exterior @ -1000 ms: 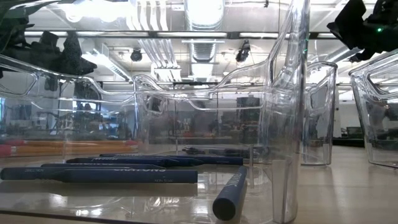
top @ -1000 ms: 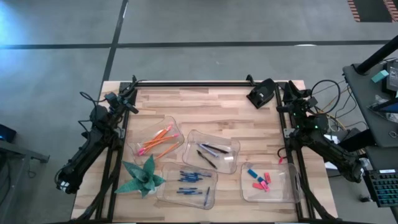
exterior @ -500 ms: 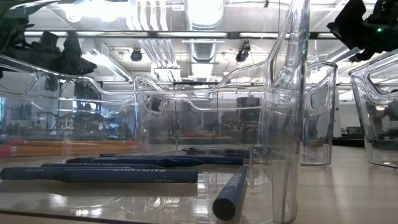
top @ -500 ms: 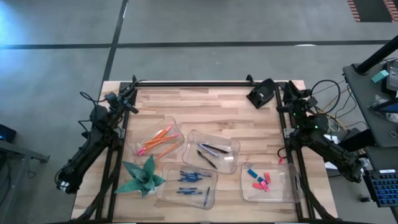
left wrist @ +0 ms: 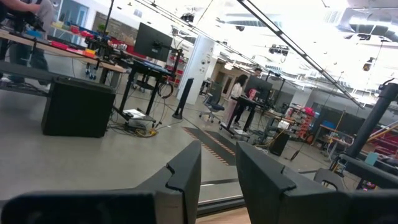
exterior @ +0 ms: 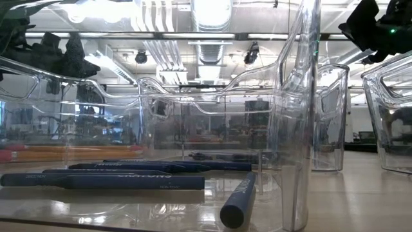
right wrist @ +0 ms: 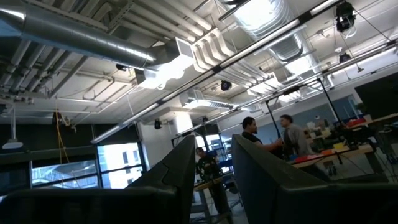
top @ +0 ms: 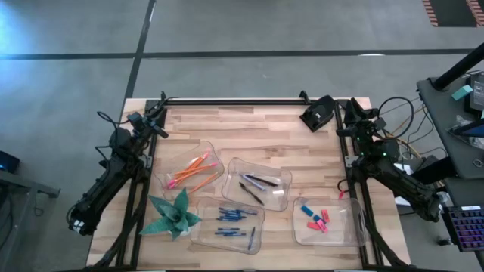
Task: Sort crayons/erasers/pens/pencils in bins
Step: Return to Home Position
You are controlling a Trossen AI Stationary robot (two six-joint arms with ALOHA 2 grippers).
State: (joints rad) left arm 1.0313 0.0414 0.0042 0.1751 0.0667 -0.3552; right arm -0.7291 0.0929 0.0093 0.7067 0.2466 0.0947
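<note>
Nothing has moved over the last second. The pencils [top: 190, 168] lie in the far-left of the four bins [top: 214, 149] and the erasers [top: 315, 217] in the near-right one. Crayons [top: 233, 219] and pens [top: 257, 185] fill the two between.

The left tool [left wrist: 217, 180] and right tool [right wrist: 211, 168] sit folded back at the far corners of the desk [top: 249, 128], each narrowly parted and empty. Sorting looks done, and the homing step seems to need only a final settle.

Light wooden plank table [top: 249, 136] carrying four clear plastic bins [top: 277, 193] in a loose cluster, a green folded-paper plant [top: 172, 215] just beside the two left-hand bins, and a black object [top: 318, 113] near one corner.
</note>
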